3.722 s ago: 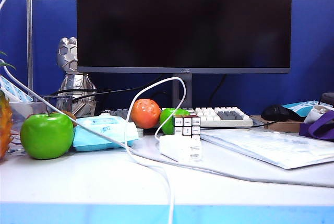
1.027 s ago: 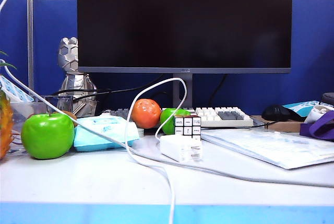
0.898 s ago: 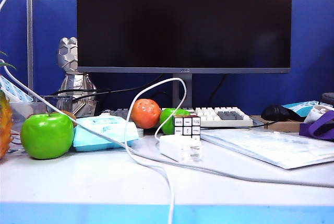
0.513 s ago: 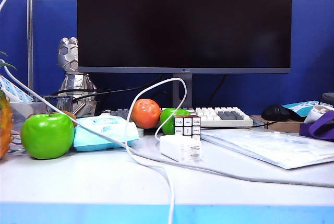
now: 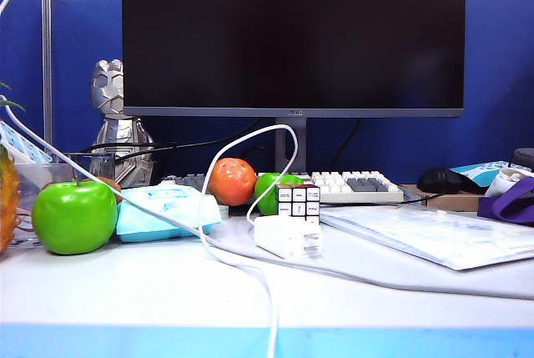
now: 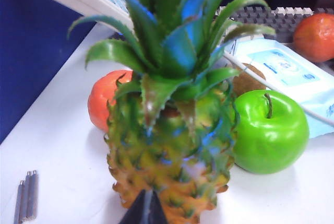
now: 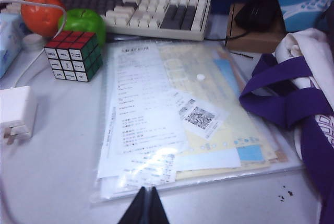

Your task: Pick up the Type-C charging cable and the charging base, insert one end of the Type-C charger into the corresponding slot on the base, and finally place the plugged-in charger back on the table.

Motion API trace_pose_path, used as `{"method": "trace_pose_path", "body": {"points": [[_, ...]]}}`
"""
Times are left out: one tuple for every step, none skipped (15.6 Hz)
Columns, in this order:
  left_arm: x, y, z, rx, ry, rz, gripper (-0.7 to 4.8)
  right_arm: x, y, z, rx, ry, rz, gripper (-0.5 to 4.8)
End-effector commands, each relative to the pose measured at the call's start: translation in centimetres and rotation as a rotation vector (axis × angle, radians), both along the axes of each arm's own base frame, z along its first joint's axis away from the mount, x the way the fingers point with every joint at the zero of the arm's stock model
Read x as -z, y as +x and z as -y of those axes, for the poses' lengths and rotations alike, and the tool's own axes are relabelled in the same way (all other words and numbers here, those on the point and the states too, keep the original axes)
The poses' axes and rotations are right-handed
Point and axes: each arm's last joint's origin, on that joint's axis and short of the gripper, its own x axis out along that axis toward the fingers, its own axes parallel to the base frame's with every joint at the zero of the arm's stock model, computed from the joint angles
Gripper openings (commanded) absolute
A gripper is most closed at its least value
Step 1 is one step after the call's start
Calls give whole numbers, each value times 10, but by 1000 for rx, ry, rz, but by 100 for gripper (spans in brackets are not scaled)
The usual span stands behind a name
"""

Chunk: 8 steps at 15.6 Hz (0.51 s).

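Charger block [image 5: 289, 236] sat mid-worktop [image 5: 167, 291], just in front of the puzzle cube [image 5: 299, 199], prongs bare in the right wrist view. White cable [image 5: 250, 174] looped beside it and ran off the front edge. Whether it was plugged in: couldn't tell. Left claw [image 6: 145, 212] closed by the pineapple [image 6: 167, 145], right claw [image 7: 144, 207] closed over the papers [image 7: 172, 125], neither holding anything.

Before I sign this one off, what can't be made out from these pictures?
- Slot: the charging base is too small in the exterior view; the right wrist view shows only its prongs and part of its body.
- Type-C charging cable: its lower end is cut off by the exterior view's bottom edge.
- Left hand and right hand: only shut tips show at each wrist view's edge; neither appears in the exterior view.
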Motion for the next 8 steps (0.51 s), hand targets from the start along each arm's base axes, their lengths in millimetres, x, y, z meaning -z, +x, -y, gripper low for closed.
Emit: {"method": "trace_pose_path", "body": {"points": [[2,0,0,2,-3,-13,3,17,-3,4,115,-20,27,-5],[2,0,0,3,-4,-14,3,17,-3,5,127,-25,30,-5],[1,0,0,2,-3,-8,3,17,-2,7,150,-31,32,-5],[1,0,0,2,-3,-11,3,17,-2,10,169,-44,31,-5],[1,0,0,2,-3,-10,3,17,-2,13,193,-49,30,-5],[1,0,0,2,-3,-10,3,17,-2,15,216,-49,30,-5],[1,0,0,3,-4,-10,3,17,-2,16,226,-49,29,-5],[1,0,0,2,-3,-10,3,17,-2,17,236,-47,28,-5]]}}
